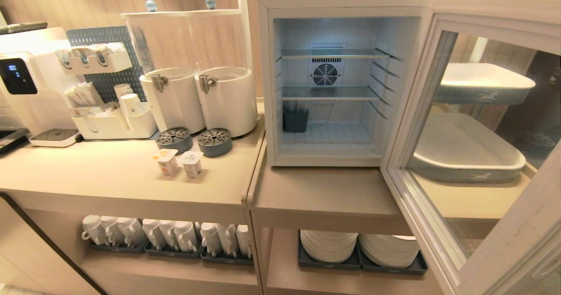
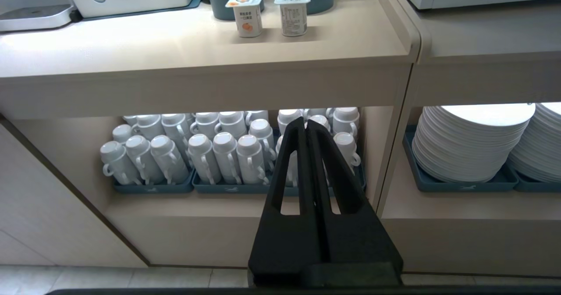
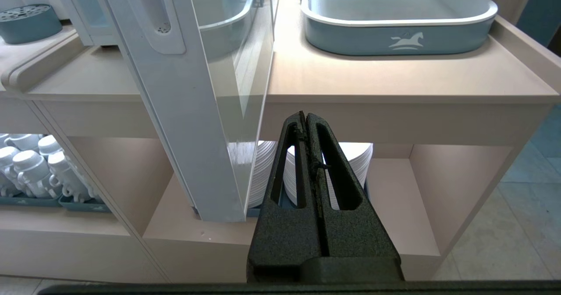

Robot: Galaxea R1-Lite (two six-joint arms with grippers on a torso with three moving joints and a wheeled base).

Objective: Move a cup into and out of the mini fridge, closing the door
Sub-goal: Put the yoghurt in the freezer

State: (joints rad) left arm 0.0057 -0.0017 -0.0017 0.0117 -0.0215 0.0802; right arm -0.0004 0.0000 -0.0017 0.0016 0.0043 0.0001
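Note:
The white mini fridge stands on the counter with its door swung wide open to the right; the door's pale frame also shows left of centre in the right wrist view. A dark container sits on the fridge floor at the left. Two small sealed cups stand side by side on the counter left of the fridge, and appear as cups in the left wrist view. My left gripper is shut and empty, low in front of the mug shelf. My right gripper is shut and empty below the counter edge, beside the door.
Two white drink dispensers with grey drip discs stand behind the cups. A coffee machine is at far left. Mugs and stacked plates fill the lower shelves. Grey-blue trays sit behind the door.

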